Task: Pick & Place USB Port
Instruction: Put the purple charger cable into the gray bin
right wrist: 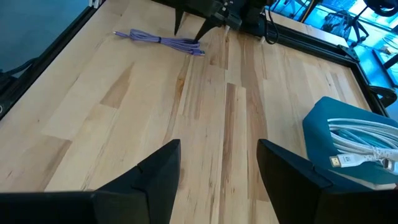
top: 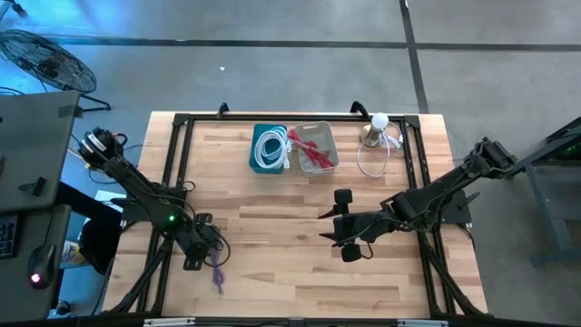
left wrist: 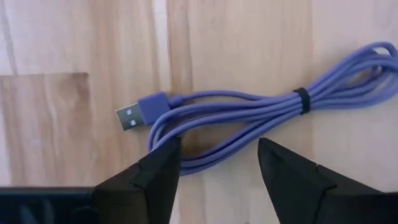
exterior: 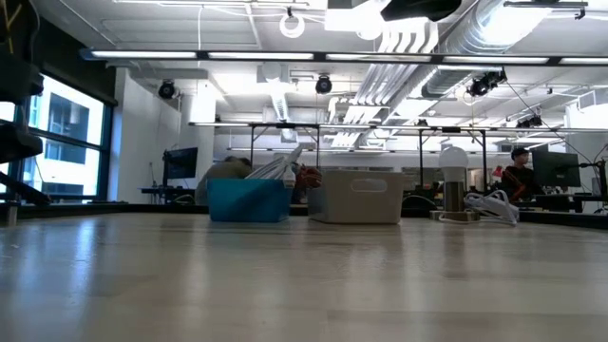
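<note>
A purple USB cable (left wrist: 249, 112) lies coiled flat on the wooden table near its near-left corner, bound by a black tie (left wrist: 301, 99), with its metal plug (left wrist: 127, 117) free at one end. In the high view the cable (top: 218, 272) lies just nearer than my left gripper (top: 201, 243). My left gripper (left wrist: 217, 149) is open above the bundle, its fingers standing either side of the nearest strands. My right gripper (top: 343, 229) hovers open over mid-table; in its wrist view the gripper (right wrist: 217, 152) looks toward the cable (right wrist: 165, 40).
A blue bin (top: 270, 148) holding a white cable and a pale bin (top: 315, 145) holding red cables stand at the far edge. A small lamp-like stand (top: 377, 127) with a white cord sits to their right. A black frame (top: 182, 123) rims the table.
</note>
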{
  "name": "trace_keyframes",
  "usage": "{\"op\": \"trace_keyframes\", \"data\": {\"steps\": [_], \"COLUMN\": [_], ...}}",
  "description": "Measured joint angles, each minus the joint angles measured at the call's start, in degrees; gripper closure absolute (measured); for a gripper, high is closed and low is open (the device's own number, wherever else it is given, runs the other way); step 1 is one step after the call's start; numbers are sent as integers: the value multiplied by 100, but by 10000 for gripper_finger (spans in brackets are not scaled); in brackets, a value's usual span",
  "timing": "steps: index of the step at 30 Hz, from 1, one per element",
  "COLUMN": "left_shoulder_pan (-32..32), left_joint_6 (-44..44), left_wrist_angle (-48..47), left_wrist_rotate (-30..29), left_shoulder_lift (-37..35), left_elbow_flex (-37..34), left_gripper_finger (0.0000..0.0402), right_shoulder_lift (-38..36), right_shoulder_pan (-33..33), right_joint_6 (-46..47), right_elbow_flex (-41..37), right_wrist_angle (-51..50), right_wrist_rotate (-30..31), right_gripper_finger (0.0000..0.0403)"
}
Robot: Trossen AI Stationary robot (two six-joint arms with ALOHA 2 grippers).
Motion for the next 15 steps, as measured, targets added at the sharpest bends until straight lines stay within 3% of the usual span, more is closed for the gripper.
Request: {"op": "trace_keyframes", "data": {"steps": [5, 11, 15], "left_shoulder_pan": [0, 0, 0], "left_joint_6": [41, -38, 40], "left_wrist_angle": [87, 407, 599], "left_wrist_rotate": [-219, -293, -320], "left_shoulder_lift": [0, -11, -15], "left_elbow_flex": [-55, -338, -411], "left_gripper_finger": [256, 384, 377], "right_shoulder_lift": [0, 0, 0], "right_shoulder_pan": [0, 0, 0], "right_joint_6": [2, 4, 5], "right_elbow_flex": [0, 0, 0], "right_wrist_angle": [29, 29, 29], "right_wrist_rotate": [-2, -2, -2], "right_gripper_finger": [199, 199, 199]}}
